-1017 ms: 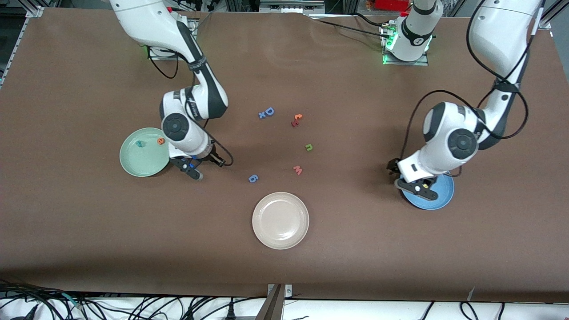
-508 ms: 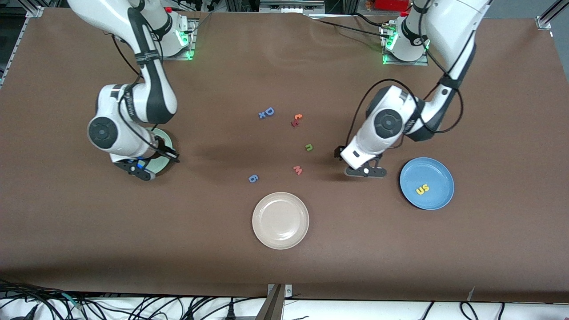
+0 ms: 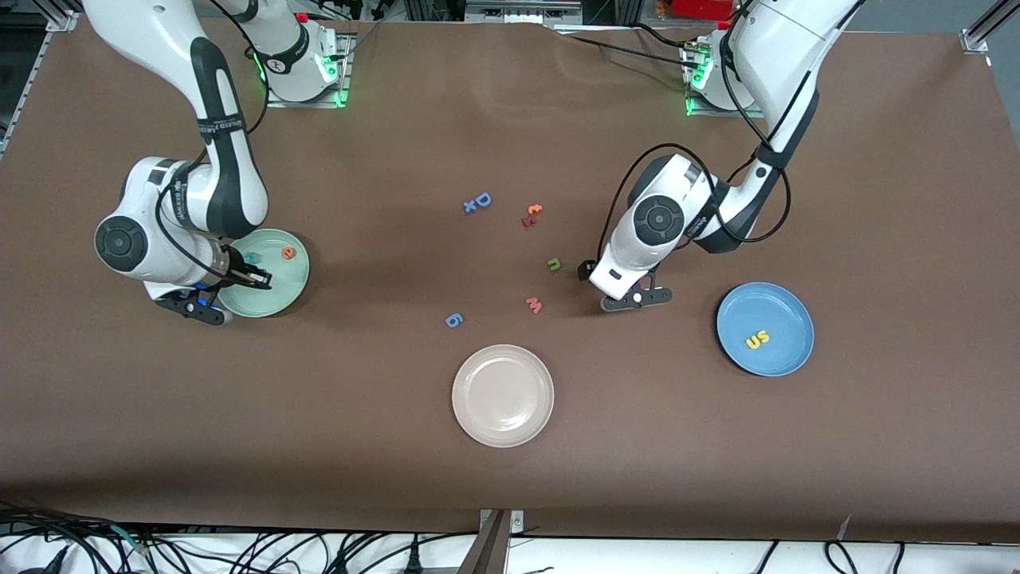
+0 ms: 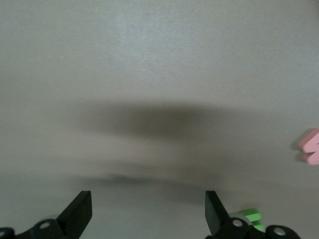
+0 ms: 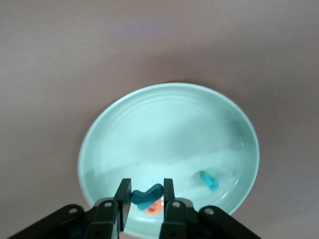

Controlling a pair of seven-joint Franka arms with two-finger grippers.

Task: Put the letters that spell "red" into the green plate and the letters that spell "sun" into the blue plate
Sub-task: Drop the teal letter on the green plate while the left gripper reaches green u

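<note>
My right gripper (image 3: pixel 217 316) (image 5: pixel 146 186) hangs over the green plate (image 3: pixel 275 295) (image 5: pixel 164 124), at its rim toward the right arm's end of the table, shut on a teal letter (image 5: pixel 147 195). Inside the plate lie another teal letter (image 3: pixel 252 257) (image 5: pixel 210 180) and the orange "e" (image 3: pixel 288 253) (image 5: pixel 157 207). My left gripper (image 3: pixel 636 300) (image 4: pixel 147 214) is open over bare table beside the olive "n" (image 3: pixel 555 264) (image 4: pixel 251 217). The blue plate (image 3: pixel 785 307) holds the yellow "u" (image 3: pixel 752 343) and "s" (image 3: pixel 763 336).
A pink "w" (image 3: pixel 534 304) (image 4: pixel 311 147) lies near the left gripper. A blue "D" (image 3: pixel 483 199), an orange and a dark red letter (image 3: pixel 531 215) and a blue "6" (image 3: pixel 453 320) are scattered mid-table. A beige plate (image 3: pixel 503 395) sits nearest the front camera.
The right arm carried its teal letter across the green plate toward its own end of the table. The left arm left the blue plate, uncovering "u" and "s", and moved beside the "n".
</note>
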